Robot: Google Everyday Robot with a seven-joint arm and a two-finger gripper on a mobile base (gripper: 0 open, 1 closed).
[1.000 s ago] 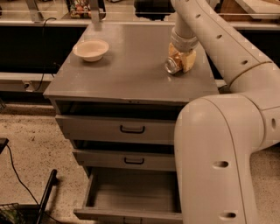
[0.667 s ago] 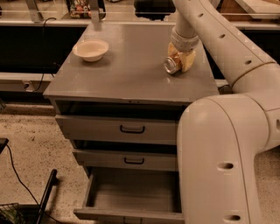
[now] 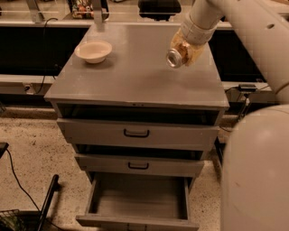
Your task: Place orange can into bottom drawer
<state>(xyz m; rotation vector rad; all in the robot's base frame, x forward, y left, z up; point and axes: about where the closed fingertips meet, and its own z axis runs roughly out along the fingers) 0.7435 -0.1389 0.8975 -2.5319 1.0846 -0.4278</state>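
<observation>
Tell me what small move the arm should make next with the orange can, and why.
Probably carry it forward past the cabinet's front edge. The tool grips the orange can over the cabinet top, while the open bottom drawer sits low in front; lowering now would meet the top.

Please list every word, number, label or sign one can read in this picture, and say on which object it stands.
No text can be read.
The small shiny orange-gold drink can, held on its side by the gripper above the grey metal cabinet top: pattern only, any lettering too blurred.
Colourful items behind the cabinet: too small to read.
</observation>
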